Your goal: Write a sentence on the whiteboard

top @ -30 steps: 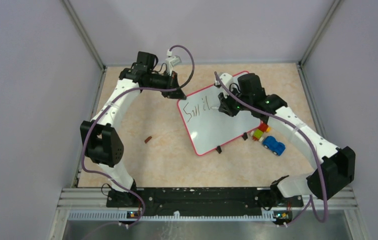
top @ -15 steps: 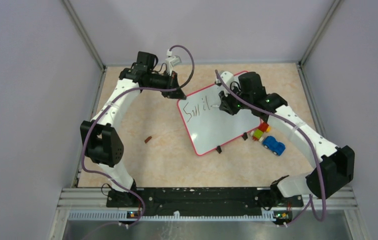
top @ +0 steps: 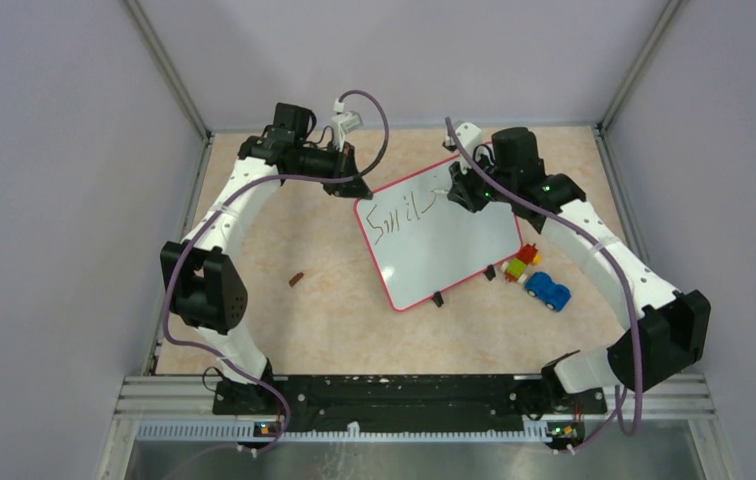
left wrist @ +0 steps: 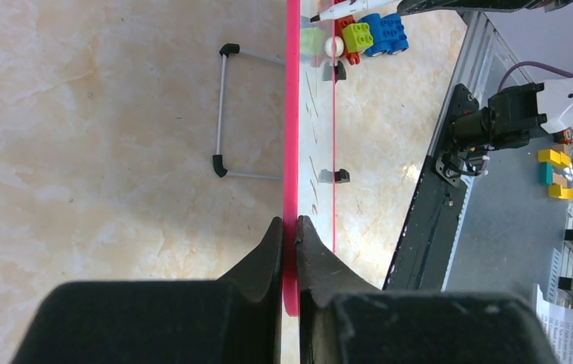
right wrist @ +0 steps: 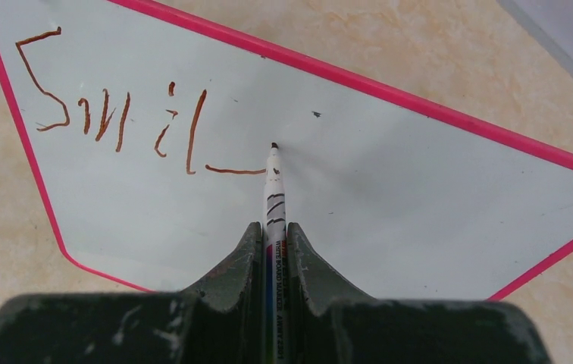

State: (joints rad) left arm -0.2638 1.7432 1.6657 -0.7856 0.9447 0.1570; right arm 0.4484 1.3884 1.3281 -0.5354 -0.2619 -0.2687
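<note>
The whiteboard (top: 444,248) with its red-pink rim stands tilted on the table. Brownish-red writing (right wrist: 117,121) near its top left reads "Smil" with a short horizontal stroke after it; it also shows in the top view (top: 397,218). My left gripper (top: 359,187) is shut on the board's rim (left wrist: 292,152) at its far left corner. My right gripper (top: 454,193) is shut on a white whiteboard marker (right wrist: 273,199). The marker tip (right wrist: 273,145) is just above the right end of the stroke, at or just off the board.
A blue toy car (top: 548,291) and a red, yellow and green block toy (top: 521,263) lie right of the board. A small brown piece (top: 297,279) lies on the table to its left. The board's wire stand (left wrist: 227,114) shows behind it. Enclosure walls stand on three sides.
My right gripper has moved up and to the right with the marker. A short horizontal stroke now follows "Smil". The left arm has not moved.
</note>
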